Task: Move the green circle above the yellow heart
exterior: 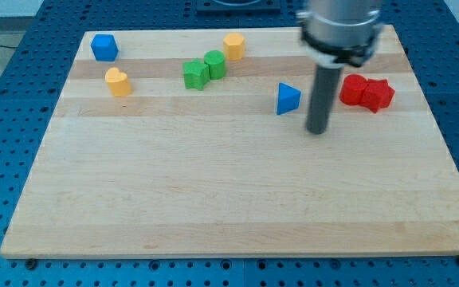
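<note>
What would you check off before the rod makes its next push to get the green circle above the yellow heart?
1. Green circle in view: ok.
2. Yellow heart in view, near the view's left: ok.
3. My tip near the green circle: not ok; it sits far toward the view's right, just right of the blue triangle.
4. Green circle free of neighbours: not ok; the other green block sits against it.
5. Space above the yellow heart: cannot tell for certain; the blue cube stands close by.
6. Green circle already above the heart: not ok.
</note>
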Available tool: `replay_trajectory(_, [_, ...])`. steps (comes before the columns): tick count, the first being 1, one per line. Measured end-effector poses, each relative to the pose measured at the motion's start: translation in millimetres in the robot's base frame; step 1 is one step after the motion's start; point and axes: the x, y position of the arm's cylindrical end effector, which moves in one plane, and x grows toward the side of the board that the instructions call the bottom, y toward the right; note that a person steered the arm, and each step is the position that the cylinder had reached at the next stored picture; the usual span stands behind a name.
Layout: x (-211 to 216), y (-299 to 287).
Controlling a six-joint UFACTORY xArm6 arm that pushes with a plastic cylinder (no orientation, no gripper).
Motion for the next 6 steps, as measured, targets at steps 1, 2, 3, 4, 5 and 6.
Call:
replay_trajectory(1, [-50,36])
replay_trajectory(2, [-68,66])
replay_trajectory(3, [-111,55])
replay_trajectory(4, [-167,28])
replay_trajectory(5, [-140,28])
replay_trajectory(6, [-139,14])
